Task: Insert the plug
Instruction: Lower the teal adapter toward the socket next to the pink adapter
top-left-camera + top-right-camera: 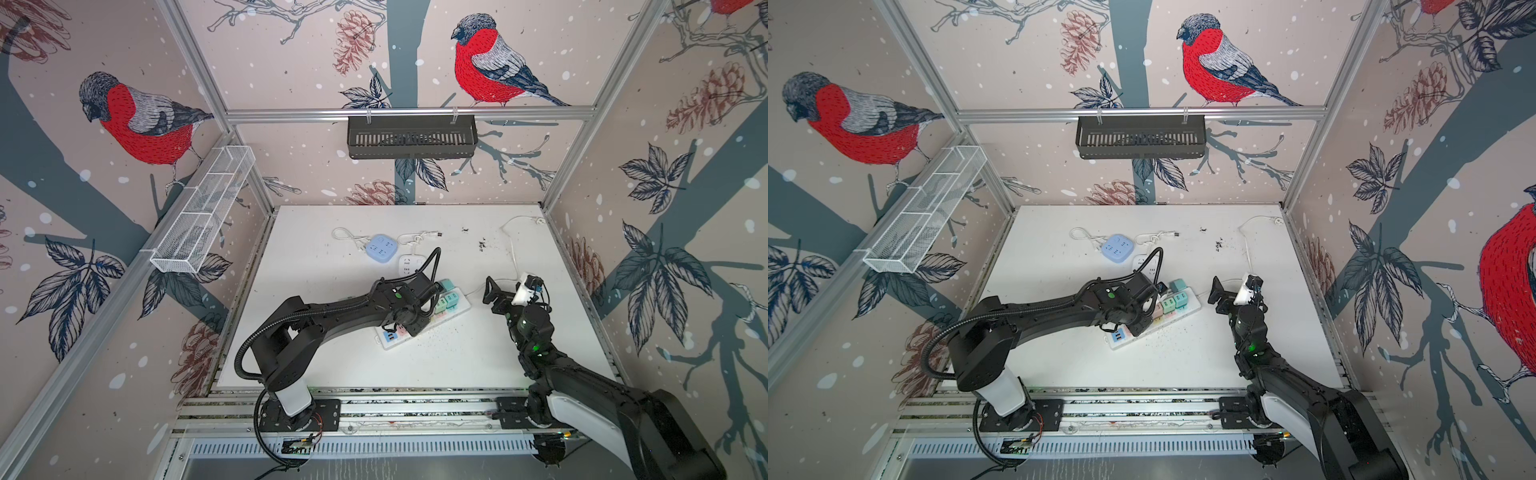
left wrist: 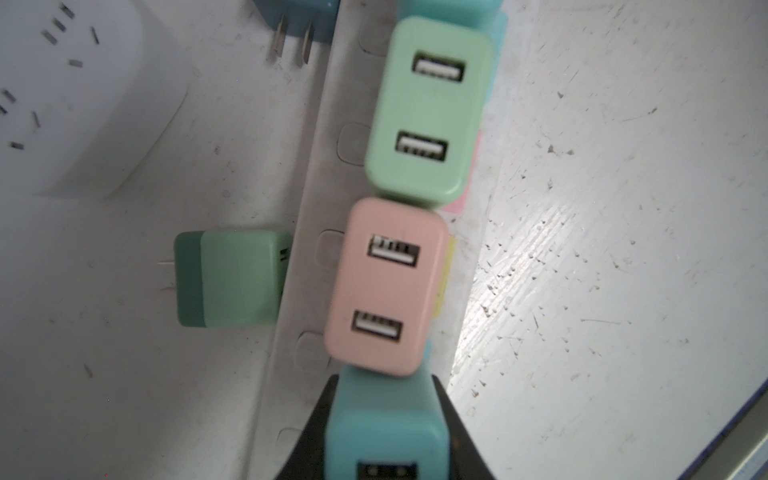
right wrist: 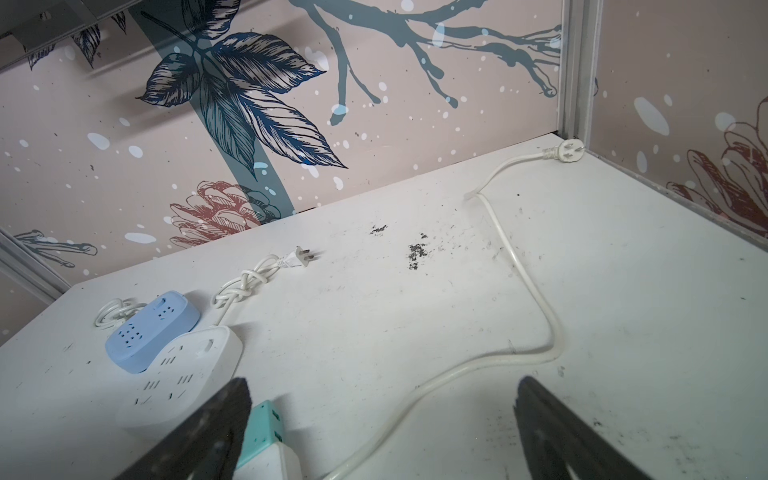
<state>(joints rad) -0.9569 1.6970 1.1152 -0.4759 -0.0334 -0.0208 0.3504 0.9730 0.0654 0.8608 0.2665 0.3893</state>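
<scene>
A white power strip (image 2: 307, 232) lies slantwise mid-table (image 1: 457, 312). A green plug (image 2: 428, 112) and a pink plug (image 2: 386, 286) stand in its sockets. My left gripper (image 2: 386, 432) is shut on a teal plug (image 2: 386, 415), held over the strip right beside the pink one; whether its prongs are in a socket is hidden. In both top views this gripper (image 1: 411, 324) (image 1: 1136, 326) covers the teal plug. My right gripper (image 3: 382, 415) (image 1: 513, 286) hangs open and empty to the right of the strip's end (image 3: 270, 461).
A loose green plug (image 2: 232, 278) lies against the strip's side, and a blue one (image 2: 291, 20) lies further along. A blue socket cube (image 1: 381, 247) and a white one (image 1: 409, 264) sit behind. The strip's cord (image 3: 540, 307) runs to the back right corner.
</scene>
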